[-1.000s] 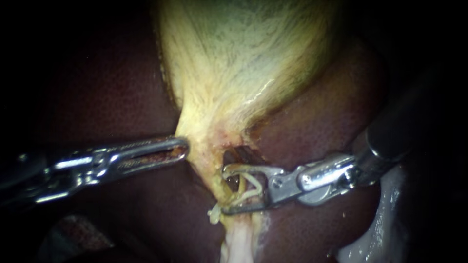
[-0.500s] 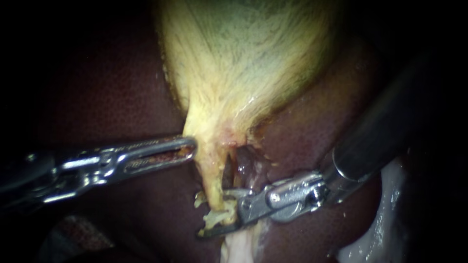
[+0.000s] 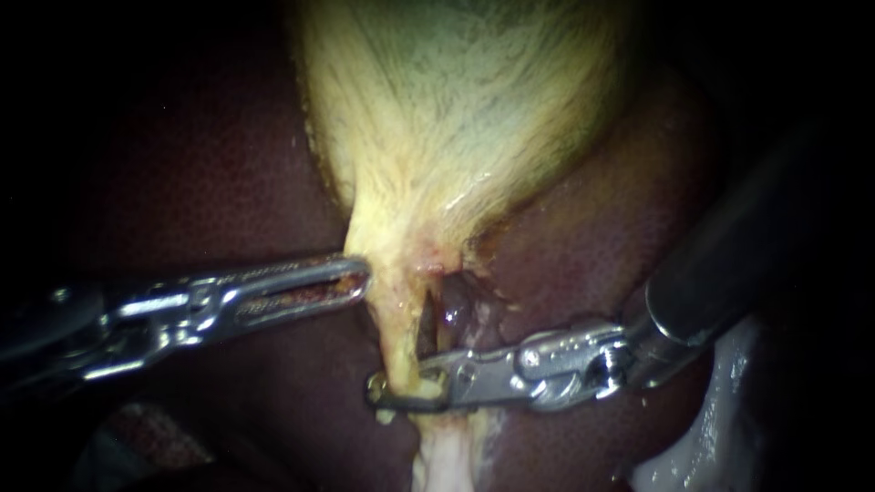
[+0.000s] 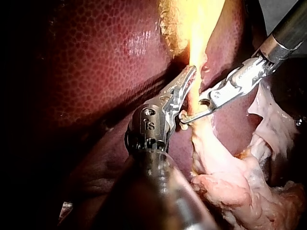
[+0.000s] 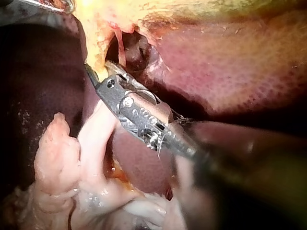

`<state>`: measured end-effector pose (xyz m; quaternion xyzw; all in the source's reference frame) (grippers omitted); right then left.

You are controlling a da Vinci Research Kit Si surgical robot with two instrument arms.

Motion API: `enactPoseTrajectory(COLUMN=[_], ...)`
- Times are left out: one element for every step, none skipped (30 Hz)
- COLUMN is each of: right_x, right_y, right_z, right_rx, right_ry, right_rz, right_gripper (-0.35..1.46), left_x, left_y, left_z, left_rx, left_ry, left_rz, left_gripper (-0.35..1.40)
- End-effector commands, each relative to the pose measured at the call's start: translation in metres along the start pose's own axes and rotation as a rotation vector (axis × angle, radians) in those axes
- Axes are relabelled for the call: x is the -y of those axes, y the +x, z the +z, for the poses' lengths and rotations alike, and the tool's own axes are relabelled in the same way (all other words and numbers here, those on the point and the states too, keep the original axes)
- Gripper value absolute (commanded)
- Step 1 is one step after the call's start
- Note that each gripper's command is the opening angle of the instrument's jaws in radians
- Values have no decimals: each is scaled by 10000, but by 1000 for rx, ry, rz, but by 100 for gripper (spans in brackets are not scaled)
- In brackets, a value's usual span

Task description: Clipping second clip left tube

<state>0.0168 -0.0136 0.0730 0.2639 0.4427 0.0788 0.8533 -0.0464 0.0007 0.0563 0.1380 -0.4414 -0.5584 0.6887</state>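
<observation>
The gallbladder [image 3: 456,109] is yellow and wide at the top. It gets thin lower down, like a funnel. The dark red liver [image 3: 182,164] lies on both sides of it.

My left tool [image 3: 357,276] comes in from the left. Its jaws are narrow and pinch the edge of the gallbladder's thin neck.

Just under that spot there is a small dark hole [image 3: 447,314] in the tissue. The left tube [image 3: 399,351] is the yellow strand that runs down along the left side of this hole.

My right tool [image 3: 401,392] comes in from the right, low down. Its jaws are narrow too. They hold the left tube, one jaw behind it and one in front, just under the hole. The tips poke out a little past the far side of the tube. I cannot tell if a clip sits between the jaws.

The camera on the left arm shows the two tools near each other, with the yellow strand between them. Below the right tool, soft pale tissue [image 3: 447,456] hangs down toward the bottom of the liver.
</observation>
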Motion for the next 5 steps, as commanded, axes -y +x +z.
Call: enactPoseTrajectory(right_x=[0,0,0,1,1], right_y=[-1,-1,-1,-1,-2], right_z=[1,1,1,1,1], right_rx=[1,1,1,1,1], right_ry=[0,0,0,0,0], right_rz=[0,-1,-1,-1,-1], right_gripper=[-35,-35,-35,-35,-35], left_x=[0,0,0,0,0], left_y=[0,0,0,0,0], left_z=[1,1,2,2,3], left_rx=[0,0,0,0,0], left_ry=[0,0,-1,-1,-1], left_rz=[0,0,0,0,0], left_gripper=[-35,-35,-35,-35,-35])
